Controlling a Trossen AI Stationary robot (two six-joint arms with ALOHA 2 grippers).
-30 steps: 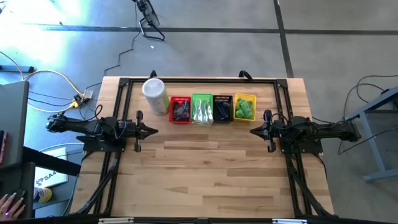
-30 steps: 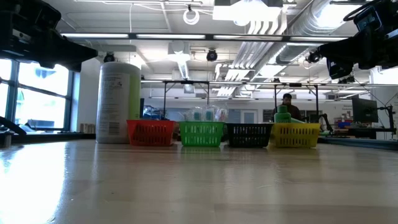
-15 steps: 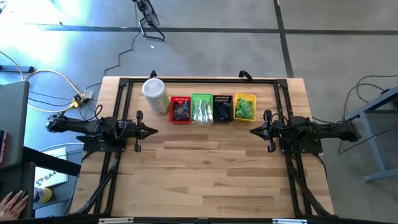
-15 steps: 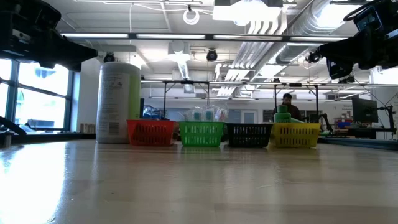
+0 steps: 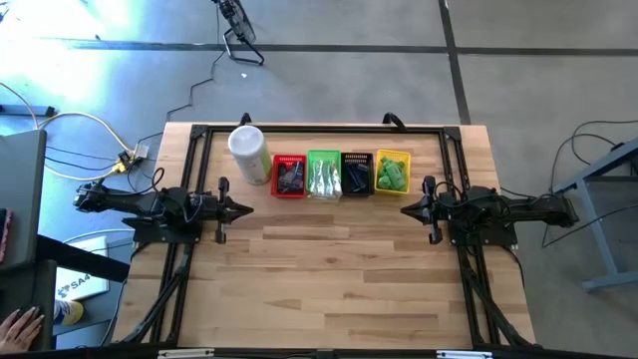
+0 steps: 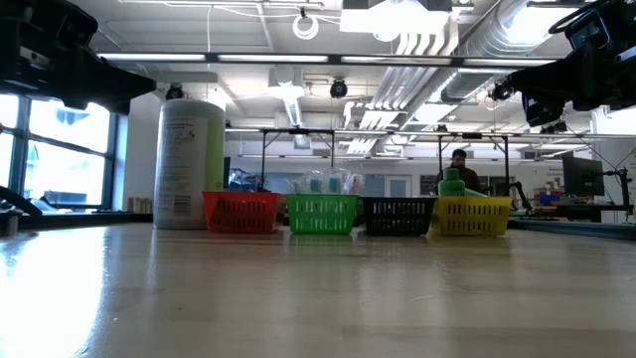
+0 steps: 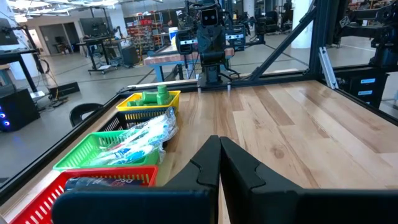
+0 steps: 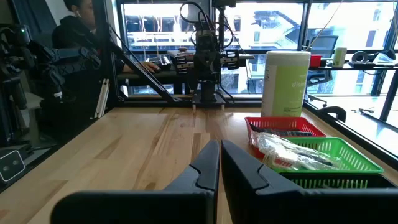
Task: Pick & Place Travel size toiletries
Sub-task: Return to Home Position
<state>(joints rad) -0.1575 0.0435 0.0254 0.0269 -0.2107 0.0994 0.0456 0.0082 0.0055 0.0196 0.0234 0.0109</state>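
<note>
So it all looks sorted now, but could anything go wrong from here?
The green bottles are heaped above the rim of the yellow basket, so a bump might tip one out. The tall white canister stands right beside the red basket; a reach there by the left hand could knock it over.

1. A tall white canister (image 5: 249,153) stood upright near the wooden table's (image 5: 339,279) back edge.
2. Just beside it stood a row: red basket (image 6: 240,212), green basket (image 6: 321,214), black basket (image 6: 397,215), yellow basket (image 6: 473,215).
3. A person (image 8: 74,31) was beyond the table.
</note>
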